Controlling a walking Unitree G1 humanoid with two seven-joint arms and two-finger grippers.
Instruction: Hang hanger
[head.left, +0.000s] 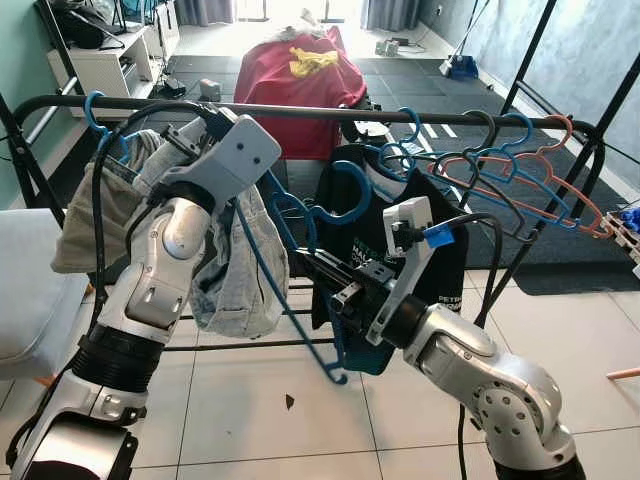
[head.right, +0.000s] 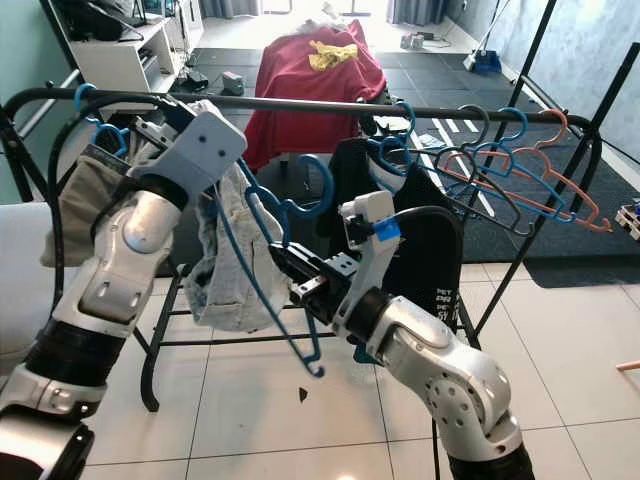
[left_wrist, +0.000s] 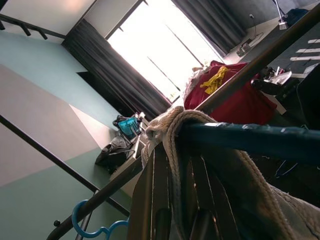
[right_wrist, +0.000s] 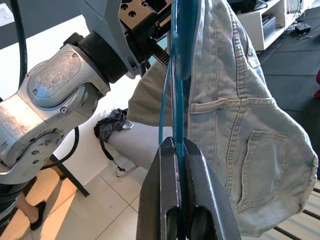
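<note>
Blue hanger (head.left: 300, 290) carrying pale denim shorts (head.left: 235, 270) hangs in mid-air below the black rail (head.left: 300, 112), not yet hooked on. Right tool (head.left: 345, 292) is clenched on the hanger's thin blue wire, close below the hook; the right wrist view shows both fingers (right_wrist: 160, 200) pinched flat on the wire with denim just beside. Left tool (left_wrist: 170, 220) is up by the rail at the hanger's top end; the left wrist view has the fingers reaching under a blue bar (left_wrist: 250, 140) draped with cloth, but grip can't be told.

Key relation: hanger's hook (head.left: 345, 185) curls up just under and in front of the rail, between the beige garment (head.left: 100, 215) on the left and the dark shirt (head.left: 400, 250). Long axis runs diagonal, high at left arm, low beneath right tool. Judgement: hook needs to lift up and over the rail; the right arm steers it, the left arm is nearer the rail.

Head views give the hook-to-rail gap and the empty hangers (head.left: 520, 165) bunched well to the right. Wrist views don't; they give the grip detail instead.
</note>
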